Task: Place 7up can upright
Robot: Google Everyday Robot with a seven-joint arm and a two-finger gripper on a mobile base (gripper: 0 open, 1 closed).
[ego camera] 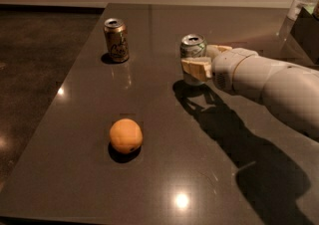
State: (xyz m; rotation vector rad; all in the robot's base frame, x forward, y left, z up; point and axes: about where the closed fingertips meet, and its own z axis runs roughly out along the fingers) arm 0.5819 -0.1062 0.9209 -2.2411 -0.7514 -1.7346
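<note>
The 7up can [193,46], silvery-white and green with a silver top, stands upright at the middle right of the dark table [164,169]. Its base is at or just above the tabletop. My gripper [199,58] reaches in from the right and is shut on the can. One tan finger [196,67] lies across the can's front and the other [219,49] sits behind it. The lower part of the can is partly hidden by the front finger.
A gold-brown can [116,39] stands upright at the back left. An orange [125,136] lies at the front left. A clear plastic bottle [302,2] and a dark object [305,32] stand at the far right back edge. The table's left edge drops to a dark floor.
</note>
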